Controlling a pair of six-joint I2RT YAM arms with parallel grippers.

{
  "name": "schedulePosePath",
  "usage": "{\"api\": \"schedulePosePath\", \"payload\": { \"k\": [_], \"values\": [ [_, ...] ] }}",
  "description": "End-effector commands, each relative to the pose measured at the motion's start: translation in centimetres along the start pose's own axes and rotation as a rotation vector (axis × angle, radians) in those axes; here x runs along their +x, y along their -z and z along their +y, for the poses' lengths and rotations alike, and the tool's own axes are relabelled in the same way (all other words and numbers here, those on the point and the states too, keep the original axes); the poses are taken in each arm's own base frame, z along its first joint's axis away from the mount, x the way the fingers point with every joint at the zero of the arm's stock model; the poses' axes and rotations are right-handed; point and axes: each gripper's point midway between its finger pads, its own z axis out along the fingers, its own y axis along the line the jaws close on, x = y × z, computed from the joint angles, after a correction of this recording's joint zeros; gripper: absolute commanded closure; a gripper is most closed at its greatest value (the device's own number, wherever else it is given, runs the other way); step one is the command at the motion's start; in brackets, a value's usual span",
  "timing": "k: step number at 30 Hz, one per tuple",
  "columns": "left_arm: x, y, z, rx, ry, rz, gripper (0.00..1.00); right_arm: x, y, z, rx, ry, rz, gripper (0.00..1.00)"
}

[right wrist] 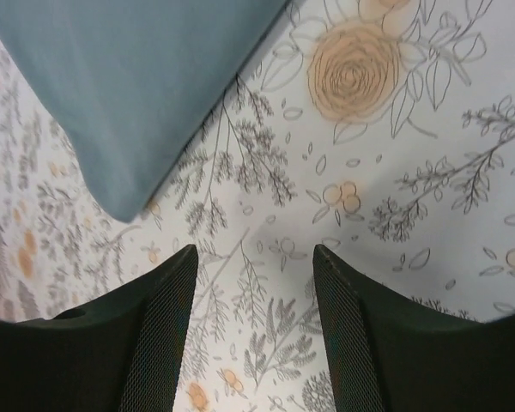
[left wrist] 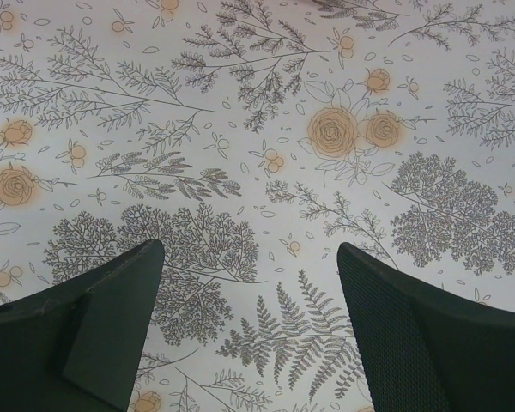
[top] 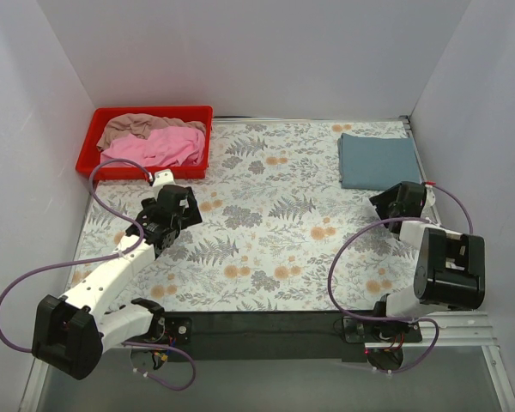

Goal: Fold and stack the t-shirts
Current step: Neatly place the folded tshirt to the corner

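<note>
A blue-grey t-shirt [top: 379, 160] lies folded flat at the far right of the table; its corner shows in the right wrist view [right wrist: 137, 86]. A pink t-shirt [top: 167, 146] and a beige-tan t-shirt [top: 137, 126] lie crumpled in a red tray [top: 93, 148] at the far left. My left gripper [top: 182, 202] is open and empty, just in front of the tray, over bare tablecloth [left wrist: 251, 249]. My right gripper [top: 393, 199] is open and empty just in front of the blue shirt [right wrist: 254, 251].
The table carries a floral cloth [top: 275, 232]. White walls close in the left, back and right sides. Purple cables loop beside both arms. A black bar [top: 257, 324] runs along the near edge between the arm bases.
</note>
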Motion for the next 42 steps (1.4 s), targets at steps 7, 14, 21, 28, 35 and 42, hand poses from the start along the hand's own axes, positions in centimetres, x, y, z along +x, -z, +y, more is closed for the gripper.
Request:
{"api": "schedulePosePath", "payload": {
  "k": [7,14,21,28,35,42],
  "values": [
    [-1.1,0.1,-0.3,0.007,0.005,-0.031,0.20,-4.4,-3.2,1.4,-0.110,-0.270,-0.163,0.38],
    [-0.7,-0.3,-0.3,-0.001,-0.008,-0.014,0.20,-4.9,-6.5,0.8,-0.093,-0.296,-0.179,0.41],
    [-0.5,-0.6,-0.3,-0.007,-0.016,-0.004,0.20,-6.9,-9.7,2.9,-0.128,-0.245,-0.186,0.48],
    [0.0,-1.0,-0.3,-0.015,-0.030,0.014,0.20,-7.6,-12.7,3.8,-0.146,-0.262,-0.169,0.56],
    [0.1,-1.2,-0.3,-0.022,-0.036,0.021,0.21,-8.5,-14.9,5.7,-0.191,-0.277,-0.160,0.58],
    [0.1,-1.3,-0.3,-0.024,-0.036,0.022,0.21,-8.2,-15.7,6.8,-0.216,-0.272,-0.143,0.57]
  ]
}}
